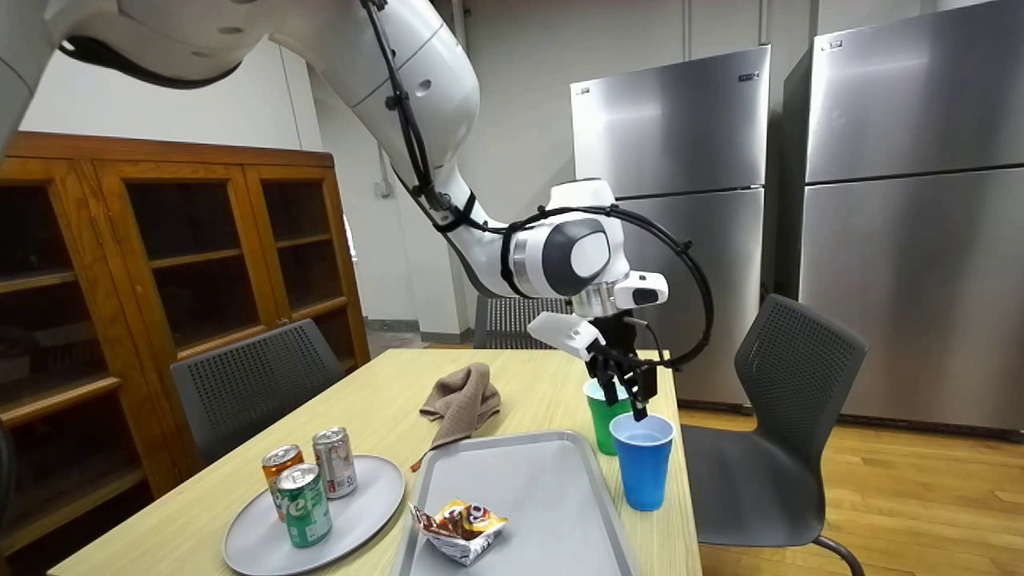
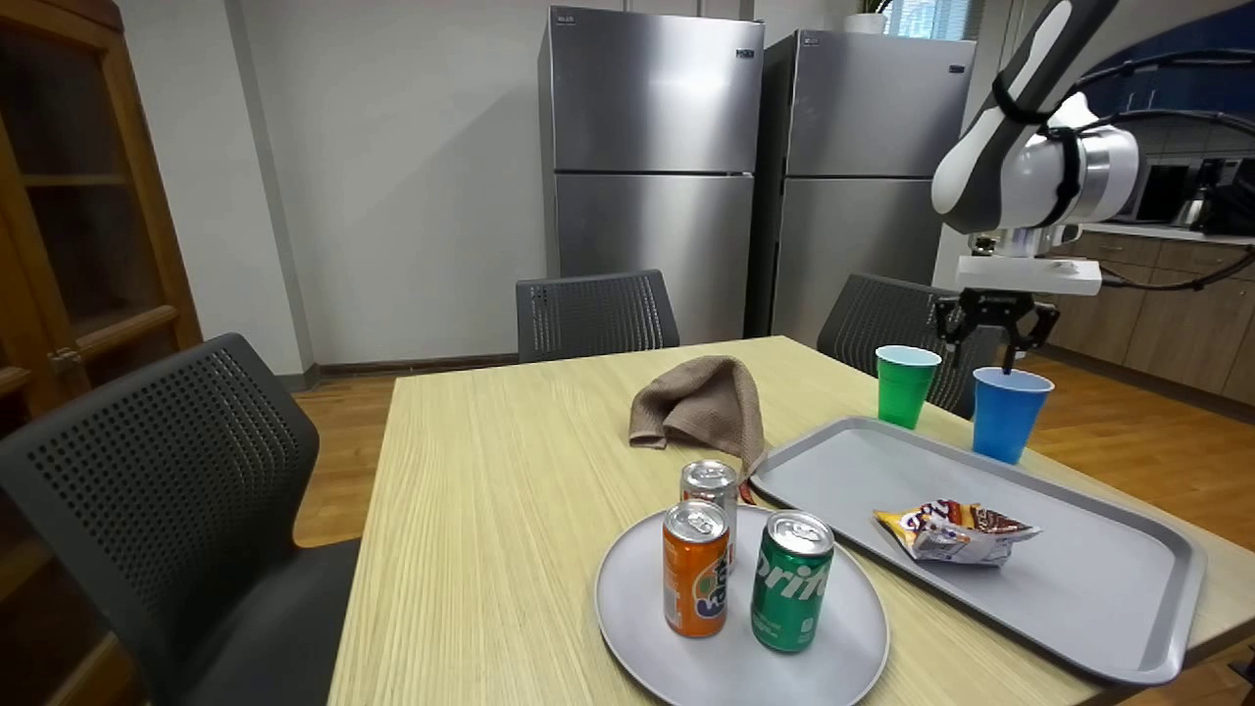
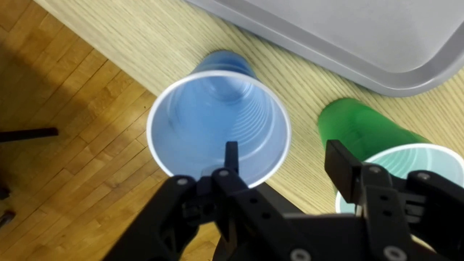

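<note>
My black gripper point(image 3: 282, 148) stands open at the table's edge, fingers pointing down. Between its pads the wrist view shows part of the blue cup and bare table. One finger point(image 3: 232, 156) overlaps the mouth of an upright blue cup point(image 3: 217, 105); whether its tip dips below the rim I cannot tell. Its opposite finger point(image 3: 342, 170) lies in front of a green cup point(image 3: 355, 125), partly covering it. In both exterior views the gripper point(image 2: 982, 359) hovers at rim height by the blue cup point(image 2: 1002, 422), with the green cup point(image 1: 606, 420) close by.
A grey tray point(image 1: 528, 480) beside the cups bears an opened snack bag point(image 1: 460, 528). A brown cloth point(image 2: 701, 407) lies against the tray's corner. Three soda cans, one a green can point(image 2: 792, 583), stand on a round grey plate point(image 2: 627, 598). Chairs point(image 1: 788, 448) surround the table.
</note>
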Tool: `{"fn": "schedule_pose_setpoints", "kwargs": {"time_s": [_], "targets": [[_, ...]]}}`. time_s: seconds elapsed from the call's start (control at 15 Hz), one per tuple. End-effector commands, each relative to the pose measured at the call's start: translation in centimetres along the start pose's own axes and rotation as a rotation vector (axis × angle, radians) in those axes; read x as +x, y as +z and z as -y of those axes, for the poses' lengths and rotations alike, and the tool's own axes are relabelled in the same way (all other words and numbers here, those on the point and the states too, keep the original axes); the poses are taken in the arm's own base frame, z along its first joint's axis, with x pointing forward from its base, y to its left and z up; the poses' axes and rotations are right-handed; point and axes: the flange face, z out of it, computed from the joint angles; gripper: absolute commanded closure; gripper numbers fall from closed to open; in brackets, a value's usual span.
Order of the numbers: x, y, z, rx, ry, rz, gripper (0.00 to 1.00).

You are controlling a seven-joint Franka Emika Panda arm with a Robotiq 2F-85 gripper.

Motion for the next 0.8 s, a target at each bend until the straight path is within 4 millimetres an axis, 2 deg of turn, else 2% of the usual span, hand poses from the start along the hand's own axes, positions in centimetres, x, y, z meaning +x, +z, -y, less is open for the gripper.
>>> {"fn": "schedule_pose_setpoints", "kwargs": {"time_s": [0.0, 0.07, 0.33, 0.73], "targets": [[-1.2, -3.8, -0.1, 0.041, -0.021, 0.016, 0.04], [-1.4, -4.5, -0.1, 0.047, -0.025, 0.017, 0.01], [-3.2, -7.4, 0.3, 0.077, -0.063, 0.033, 0.0], [-7.5, -9.9, 1.1, 0.114, -0.168, 0.089, 0.0]]}}
